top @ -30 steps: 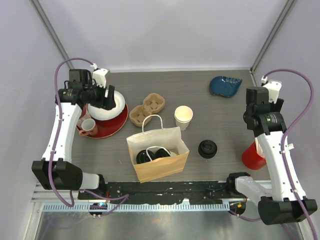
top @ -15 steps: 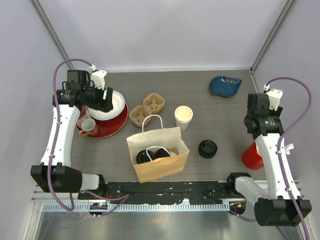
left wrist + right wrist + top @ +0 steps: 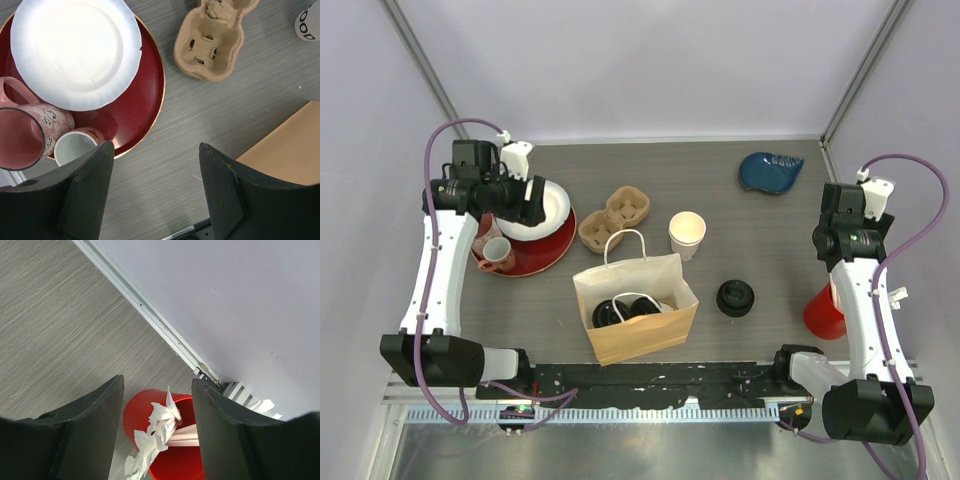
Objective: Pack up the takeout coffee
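Two black-lidded cups point(image 3: 606, 313) sit in the paper bag point(image 3: 640, 337); we fear a clumsy pass topples it. Both spread and empty, the left end effector point(image 3: 156, 147) and right end effector point(image 3: 157, 380) flank it, well apart.

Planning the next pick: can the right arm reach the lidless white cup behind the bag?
Probably yes: the right gripper is open and empty, and nothing stands between it and the cup.

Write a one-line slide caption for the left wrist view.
Open left gripper over the table beside a red tray carrying a white plate, pink mug and small cup; cardboard carrier beyond.
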Robot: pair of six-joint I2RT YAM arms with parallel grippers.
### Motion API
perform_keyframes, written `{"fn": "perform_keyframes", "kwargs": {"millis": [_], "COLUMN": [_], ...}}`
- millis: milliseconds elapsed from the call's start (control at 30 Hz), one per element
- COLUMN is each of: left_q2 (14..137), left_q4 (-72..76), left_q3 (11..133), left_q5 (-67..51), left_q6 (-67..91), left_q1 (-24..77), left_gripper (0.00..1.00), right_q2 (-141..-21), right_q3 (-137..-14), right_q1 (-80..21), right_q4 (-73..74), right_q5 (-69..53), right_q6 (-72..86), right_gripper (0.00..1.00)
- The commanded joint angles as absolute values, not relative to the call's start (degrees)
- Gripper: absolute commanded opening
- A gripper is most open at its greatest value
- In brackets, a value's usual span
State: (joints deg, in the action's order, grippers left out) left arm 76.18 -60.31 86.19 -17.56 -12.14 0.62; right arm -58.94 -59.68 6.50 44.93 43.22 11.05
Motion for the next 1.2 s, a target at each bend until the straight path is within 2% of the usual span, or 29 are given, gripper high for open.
{"fn": "perform_keyframes", "kwargs": {"millis": [0, 133, 233, 367, 667, 933, 1100, 1167], "left_q2": [74.4, 74.1, 74.1, 74.0, 74.3, 74.6, 75.0, 75.3], "left_q4": [-60.6, -60.6, -60.6, -60.6, -60.6, -60.5, -60.5, -60.4], "left_q3": [88.2, 88.1, 88.1, 88.1, 88.2, 88.3, 88.2, 88.2], "left_q5": [-18.3, -18.8, -19.2, -19.6, -20.2, -21.3, -22.0, -22.1], "left_q6": [-11.4, -11.6, -11.7, -11.8, -12.1, -12.7, -13.2, -13.4], "left_q1": [0.4, 0.4, 0.4, 0.4, 0.4, 0.5, 0.4, 0.4], "left_gripper": [0.72, 0.72, 0.72, 0.72, 0.72, 0.72, 0.72, 0.72], "right_q2": [-59.8, -61.3, -61.5, -60.5, -58.0, -57.5, -57.8, -57.9], "right_q3": [-59.0, -58.6, -58.6, -58.9, -60.8, -64.2, -65.2, -64.5], "right_q1": [7.0, 8.0, 8.3, 8.3, 8.3, 8.3, 8.3, 8.3], "right_q4": [42.0, 42.1, 42.5, 42.5, 43.2, 45.0, 46.0, 45.8], "right_q5": [42.8, 40.5, 40.3, 41.0, 42.3, 42.8, 42.8, 42.2], "right_q6": [11.6, 11.7, 11.7, 11.5, 10.0, 9.1, 8.5, 8.6], "right_gripper": [0.63, 0.59, 0.50, 0.25, 0.04, 0.01, 0.01, 0.04]}}
